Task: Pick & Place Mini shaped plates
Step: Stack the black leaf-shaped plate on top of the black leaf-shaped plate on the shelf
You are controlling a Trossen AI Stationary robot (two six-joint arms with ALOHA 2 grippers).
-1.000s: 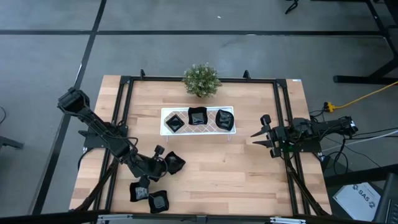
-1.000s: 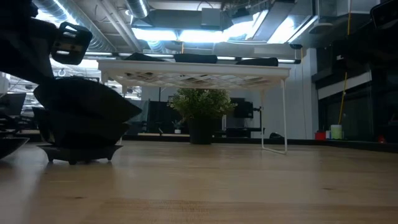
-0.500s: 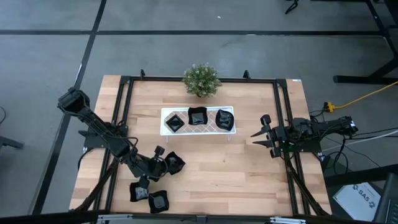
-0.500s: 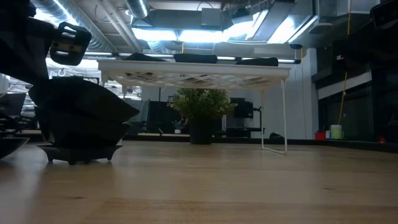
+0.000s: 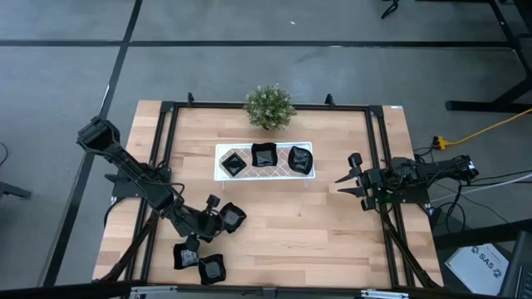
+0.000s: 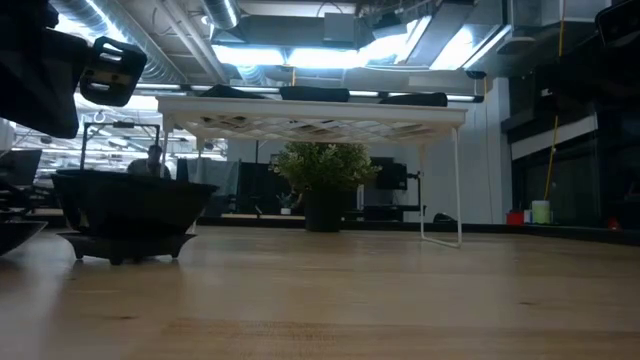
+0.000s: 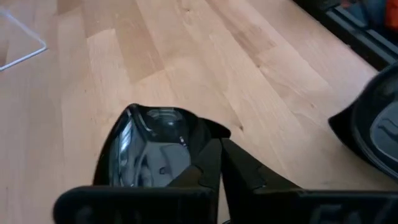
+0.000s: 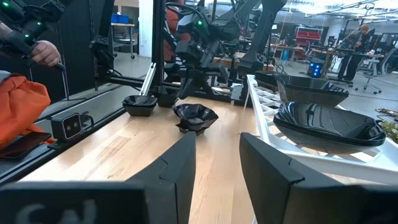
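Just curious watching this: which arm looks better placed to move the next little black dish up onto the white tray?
Probably the left. Its tool is shut, empty, by a dish near the two loose dishes. The right tool, open, waits beside the tray, holding nothing.

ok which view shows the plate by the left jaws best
The left wrist view: the plate fills part of the frame, beside the shut, empty left gripper. The high view shows it small; the right wrist view shows it far off; the low view shows only its dark side.
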